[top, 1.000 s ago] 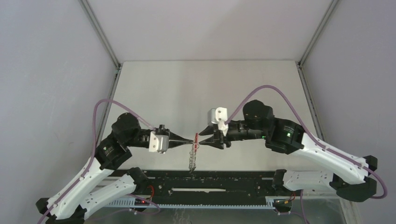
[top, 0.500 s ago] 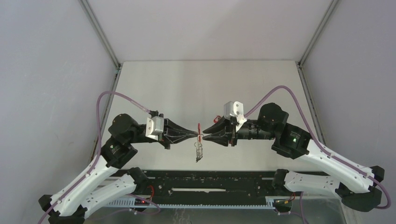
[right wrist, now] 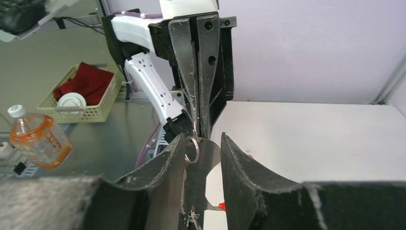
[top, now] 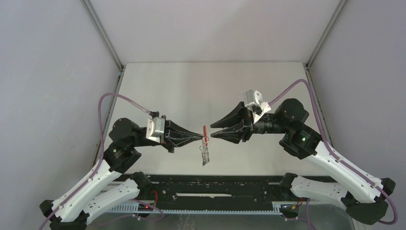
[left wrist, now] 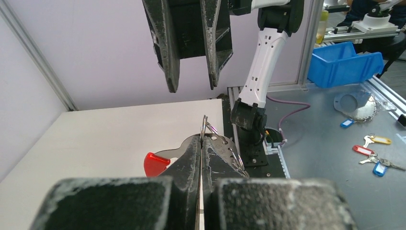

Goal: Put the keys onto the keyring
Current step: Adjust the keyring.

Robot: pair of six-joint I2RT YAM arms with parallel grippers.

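Right end effector (top: 211, 131) has drawn back rightward, spread and empty — left end effector (top: 199, 139) pinches the keyring (left wrist: 205, 128); keys (top: 205, 156) dangle below, threading seemingly unfinished.

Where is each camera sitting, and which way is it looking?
Top external: high behind the arms, facing down at the table; both arms show, left gripper and right gripper nearly tip to tip.
Left wrist: on the left arm, looking along its shut fingers toward the right gripper's open jaws.
Right wrist: on the right arm, looking past its own fingers at the left gripper.
Shared: both wrist views show the keyring pinched by the left gripper.
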